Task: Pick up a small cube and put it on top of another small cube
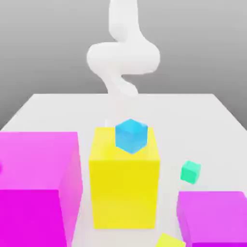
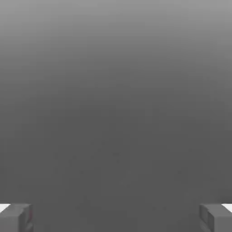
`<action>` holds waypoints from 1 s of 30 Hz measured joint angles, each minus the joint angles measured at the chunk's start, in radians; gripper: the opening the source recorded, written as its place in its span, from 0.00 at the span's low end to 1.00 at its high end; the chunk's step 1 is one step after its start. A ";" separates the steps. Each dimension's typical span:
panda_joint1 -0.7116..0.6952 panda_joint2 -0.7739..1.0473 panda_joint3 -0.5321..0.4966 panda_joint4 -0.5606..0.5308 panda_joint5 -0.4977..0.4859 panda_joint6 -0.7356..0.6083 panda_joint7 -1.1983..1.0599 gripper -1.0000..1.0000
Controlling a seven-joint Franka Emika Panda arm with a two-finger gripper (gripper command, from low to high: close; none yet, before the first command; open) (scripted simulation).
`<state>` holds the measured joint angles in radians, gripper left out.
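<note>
The small cube (image 1: 191, 171), tiny and teal-green, lies on the white table (image 1: 193, 116) towards the exterior view's right, beside the big yellow block (image 1: 124, 188). Another small cube (image 1: 131, 136), bright blue, shows at the top edge of that yellow block; I cannot tell whether it rests on it or stands behind it. My white arm (image 1: 123, 58) rises behind the blocks at the far side of the table, well away from both cubes. In the hand view my gripper (image 2: 116, 219) is open, its grey fingertips (image 2: 16, 217) set wide apart, with only plain grey background between them.
A large magenta block (image 1: 36, 188) stands at the exterior view's left and another magenta block (image 1: 214, 217) at the near right. A small yellow cube (image 1: 170, 241) lies at the near edge between the yellow and right magenta blocks.
</note>
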<state>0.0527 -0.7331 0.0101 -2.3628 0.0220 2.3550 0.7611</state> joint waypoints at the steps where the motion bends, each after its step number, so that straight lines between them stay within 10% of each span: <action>1: 0.026 0.033 0.006 -0.030 0.010 0.027 -0.019 0.50; 21: 0.442 0.675 0.246 -0.577 0.047 0.545 -0.251 0.50; 29: 0.631 0.962 0.024 -0.541 -0.123 0.778 -0.136 0.50; 30: 0.649 0.981 0.003 -0.538 -0.134 0.794 -0.127 0.00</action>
<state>0.7021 0.2478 0.0133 -2.9008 -0.1115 3.1492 0.6337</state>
